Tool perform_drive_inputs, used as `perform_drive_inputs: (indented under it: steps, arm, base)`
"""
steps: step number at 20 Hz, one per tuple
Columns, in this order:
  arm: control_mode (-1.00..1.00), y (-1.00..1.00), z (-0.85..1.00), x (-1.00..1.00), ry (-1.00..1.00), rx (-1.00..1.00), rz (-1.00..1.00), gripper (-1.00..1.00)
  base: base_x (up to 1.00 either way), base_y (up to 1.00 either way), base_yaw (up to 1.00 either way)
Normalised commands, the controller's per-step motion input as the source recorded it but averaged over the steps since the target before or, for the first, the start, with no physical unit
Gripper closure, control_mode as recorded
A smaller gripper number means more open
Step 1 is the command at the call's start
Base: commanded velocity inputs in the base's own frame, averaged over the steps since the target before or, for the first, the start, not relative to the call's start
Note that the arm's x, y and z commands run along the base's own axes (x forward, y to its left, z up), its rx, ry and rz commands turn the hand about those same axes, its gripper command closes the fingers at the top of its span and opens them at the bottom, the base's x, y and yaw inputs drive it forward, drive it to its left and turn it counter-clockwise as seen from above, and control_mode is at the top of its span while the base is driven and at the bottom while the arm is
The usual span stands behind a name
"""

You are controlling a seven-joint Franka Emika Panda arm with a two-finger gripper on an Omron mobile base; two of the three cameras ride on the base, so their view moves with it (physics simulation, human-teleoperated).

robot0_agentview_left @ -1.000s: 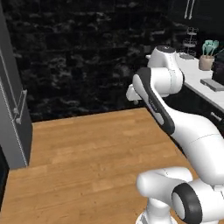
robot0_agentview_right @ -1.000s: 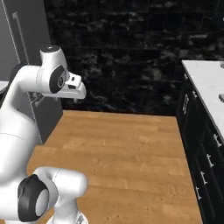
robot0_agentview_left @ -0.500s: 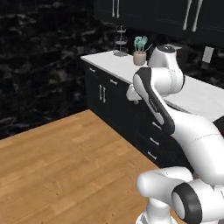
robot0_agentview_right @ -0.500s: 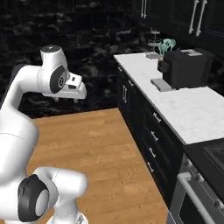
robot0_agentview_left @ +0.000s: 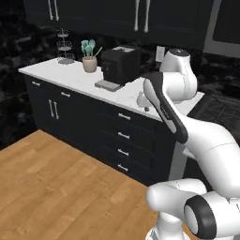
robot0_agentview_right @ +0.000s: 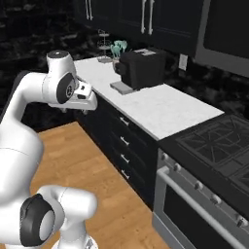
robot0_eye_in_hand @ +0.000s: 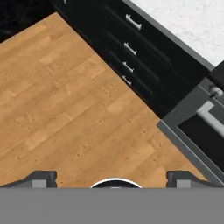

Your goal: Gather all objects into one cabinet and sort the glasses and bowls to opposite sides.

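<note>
My gripper is open, its two dark fingertips wide apart with nothing between them, and it looks down on the wooden floor. It hangs in the air in front of the counter's drawers, as a white hand beside the arm. Black wall cabinets with long pale bar handles hang over the counter, doors shut. The red mug, beige cup, blue bowl and brown bowl are out of view.
A white counter carries a black coffee machine, a utensil pot and a tiered wire stand. Black drawers sit below. A stove stands to the right.
The whole picture has swung as the base turned: the dark wall and tall grey unit gave way to the counter, coffee machine, wall cabinets and stove. The arm keeps its pose.
</note>
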Motion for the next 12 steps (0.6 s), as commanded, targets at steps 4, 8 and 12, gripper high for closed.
perform_drive_inputs:
  steps: [4,8,12]
  arm:
    - [1.00,0.00,0.00,0.00,0.00,0.00,0.00,-1.00]
    - [1.00,0.00,0.00,0.00,0.00,0.00,0.00,-1.00]
    - [1.00,0.00,0.00,0.00,0.00,0.00,0.00,-1.00]
  base:
    - [-0.03,-0.34,-0.53]
    - [0.00,-0.32,-0.54]
    - [0.00,-0.33,-0.54]
